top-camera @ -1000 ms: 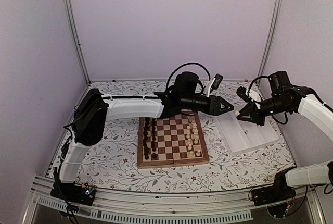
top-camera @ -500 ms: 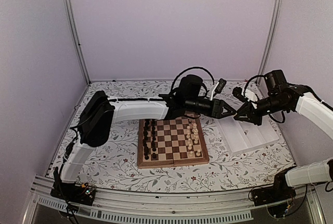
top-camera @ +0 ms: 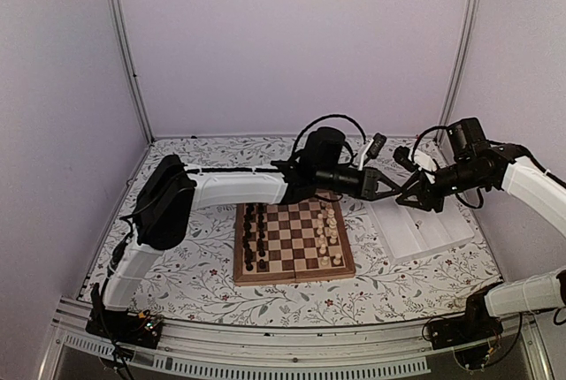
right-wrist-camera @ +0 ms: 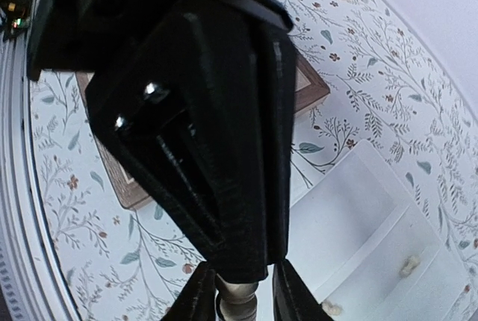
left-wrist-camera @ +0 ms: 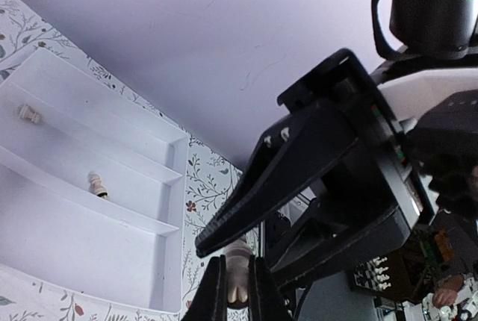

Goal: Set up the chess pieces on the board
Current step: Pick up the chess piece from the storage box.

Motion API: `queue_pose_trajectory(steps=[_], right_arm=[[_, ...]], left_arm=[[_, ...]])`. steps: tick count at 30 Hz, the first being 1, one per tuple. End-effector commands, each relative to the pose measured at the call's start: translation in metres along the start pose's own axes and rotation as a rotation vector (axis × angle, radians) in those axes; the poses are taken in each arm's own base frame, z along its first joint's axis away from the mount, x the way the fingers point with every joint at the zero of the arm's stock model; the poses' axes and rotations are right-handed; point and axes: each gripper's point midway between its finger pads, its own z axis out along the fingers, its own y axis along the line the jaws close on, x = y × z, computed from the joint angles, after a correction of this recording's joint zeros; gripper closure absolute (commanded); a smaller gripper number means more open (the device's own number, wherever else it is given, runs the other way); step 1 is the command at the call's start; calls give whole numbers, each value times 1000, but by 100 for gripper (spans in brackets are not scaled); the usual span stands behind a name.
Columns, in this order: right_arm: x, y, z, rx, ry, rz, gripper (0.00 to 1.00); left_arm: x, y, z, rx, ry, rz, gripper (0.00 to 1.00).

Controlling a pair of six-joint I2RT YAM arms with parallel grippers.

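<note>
Above the gap between the board (top-camera: 237,252) and the white tray, the two grippers meet tip to tip in mid-air. My left gripper (top-camera: 393,191) (left-wrist-camera: 237,275) is shut on a pale chess piece (left-wrist-camera: 238,285). My right gripper (top-camera: 410,195) (right-wrist-camera: 239,293) stands around the same pale piece (right-wrist-camera: 239,300), jaws parted, with a gap on one side. Several pale chess pieces (top-camera: 329,234) stand in the board's right-hand columns. Two more pale pieces (left-wrist-camera: 28,114) (left-wrist-camera: 98,184) lie in the tray.
Dark pieces (top-camera: 256,234) fill the board's left-hand columns. The white ridged tray (top-camera: 429,231) (left-wrist-camera: 112,246) (right-wrist-camera: 388,224) lies right of the board on the floral tablecloth. The enclosure walls and corner posts stand close behind and beside.
My left gripper has reached rightward to the right gripper and shut on the pale piece it held. The right gripper's jaws have parted from that piece.
</note>
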Motion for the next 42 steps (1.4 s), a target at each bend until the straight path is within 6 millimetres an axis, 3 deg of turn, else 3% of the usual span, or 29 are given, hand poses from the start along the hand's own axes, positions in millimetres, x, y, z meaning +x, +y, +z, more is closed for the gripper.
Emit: queue_pose_trajectory(steps=[1, 3, 6, 17, 23, 32, 35, 38, 42], right_arm=[[-12, -12, -6, 63, -27, -3, 61], [-4, -12, -6, 76, -6, 5, 54], [6, -11, -4, 89, 26, 13, 51], [36, 5, 9, 0, 116, 60, 51], [35, 5, 14, -23, 114, 66, 54], [20, 3, 11, -30, 72, 56, 70], [18, 4, 9, -36, 67, 51, 83], [19, 6, 8, -41, 68, 48, 93], [29, 5, 11, -24, 88, 59, 96]], left_arm=[[-6, -6, -11, 29, -29, 19, 100], [-12, -7, -18, 24, -47, 22, 100], [-17, -5, -24, 19, -56, 23, 100], [-23, -9, -32, 18, -79, 26, 100], [-23, -11, -33, 25, -77, 26, 100], [-19, -10, -34, 20, -67, 21, 100], [-18, -10, -33, 20, -66, 21, 100], [-20, -9, -34, 19, -68, 22, 100], [-31, -3, -45, -19, -86, 50, 100]])
